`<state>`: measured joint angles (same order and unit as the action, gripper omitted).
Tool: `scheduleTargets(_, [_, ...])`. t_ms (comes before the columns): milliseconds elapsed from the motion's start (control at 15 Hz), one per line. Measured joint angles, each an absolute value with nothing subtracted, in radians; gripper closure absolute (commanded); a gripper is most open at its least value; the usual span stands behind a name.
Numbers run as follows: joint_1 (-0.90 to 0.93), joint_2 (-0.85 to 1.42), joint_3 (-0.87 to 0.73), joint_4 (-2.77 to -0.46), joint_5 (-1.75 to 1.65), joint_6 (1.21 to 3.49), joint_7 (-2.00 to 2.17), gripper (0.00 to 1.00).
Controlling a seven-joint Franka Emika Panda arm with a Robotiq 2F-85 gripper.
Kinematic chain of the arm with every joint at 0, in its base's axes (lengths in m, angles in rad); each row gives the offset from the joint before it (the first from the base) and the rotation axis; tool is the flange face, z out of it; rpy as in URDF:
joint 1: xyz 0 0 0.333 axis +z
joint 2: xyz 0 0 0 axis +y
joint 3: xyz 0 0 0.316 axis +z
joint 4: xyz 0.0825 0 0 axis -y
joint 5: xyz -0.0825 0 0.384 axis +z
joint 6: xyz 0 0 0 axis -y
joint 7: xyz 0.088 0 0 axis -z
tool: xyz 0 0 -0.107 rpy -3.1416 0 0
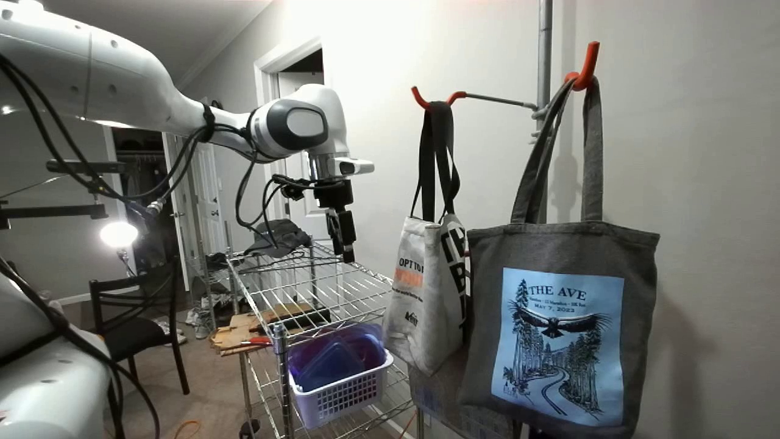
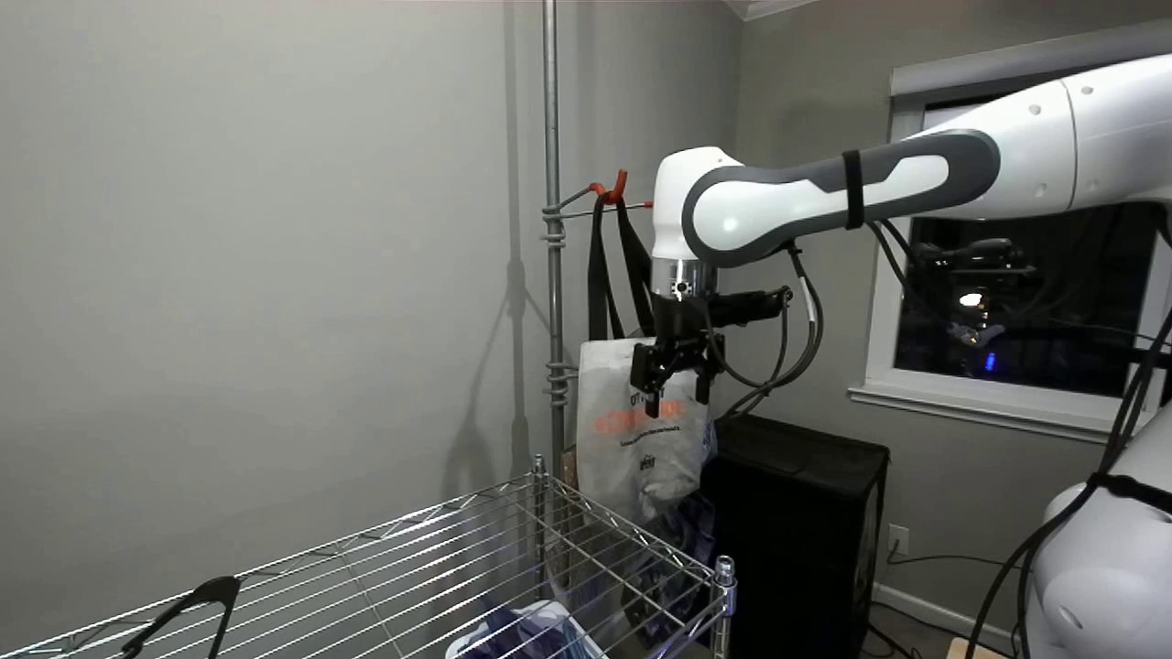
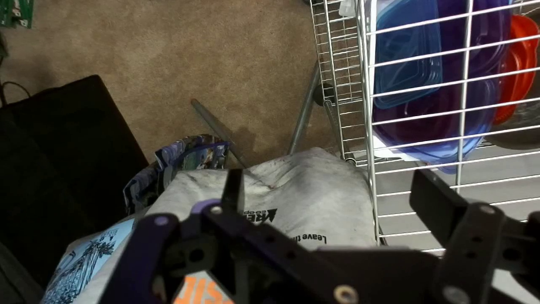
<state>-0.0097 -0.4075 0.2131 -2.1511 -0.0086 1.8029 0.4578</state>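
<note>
At the left of an exterior view is the arm (image 1: 131,79), a smooth, glossy white shell of rounded sections. Below it a bare round bulb (image 1: 119,234) glows near a black chair (image 1: 135,338) with a slim slatted back and a flat seat. Next, tan wood boards (image 1: 231,335) with uneven edges show beside the front post of a rack (image 1: 280,344) built of shiny metal wire, its top shelf a grid of thin rods. A rumpled dark gray cap (image 1: 277,235) rests toward the rack's far end.

In the middle the claw (image 3: 328,185) points downward, its blocky black fingers (image 3: 233,190) spread wide apart. Lower down, a whitish plastic basket (image 1: 347,397) with a lattice of small holes holds glossy, see-through blue and purple tubs (image 1: 336,366).

Just right of the claw, near but apart from it, hangs a pale bag (image 1: 420,305) of creased, soft cloth, printed in black and orange. The wrist view shows one finger before this cloth, the other before the rack's wires. Flat black straps (image 1: 439,137) loop over a curved red hook (image 1: 418,97).

Farther right stands a round gray metal pole (image 1: 544,49); a wider gray bag (image 1: 567,250) of coarse, grainy cloth hangs from another red hook (image 1: 588,64), a light-blue printed panel (image 1: 557,366) on its boxy front.
</note>
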Motion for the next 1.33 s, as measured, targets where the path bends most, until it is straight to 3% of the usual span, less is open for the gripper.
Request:
scheduleTargets(667, [-0.023, -0.598, 0.251, -2.262, -0.223, 2.14, 0.606, 0.0])
scheduleTargets(1333, [-0.247, -0.648, 0.347, -2.279, -0.412, 2.515, 0.799, 0.0])
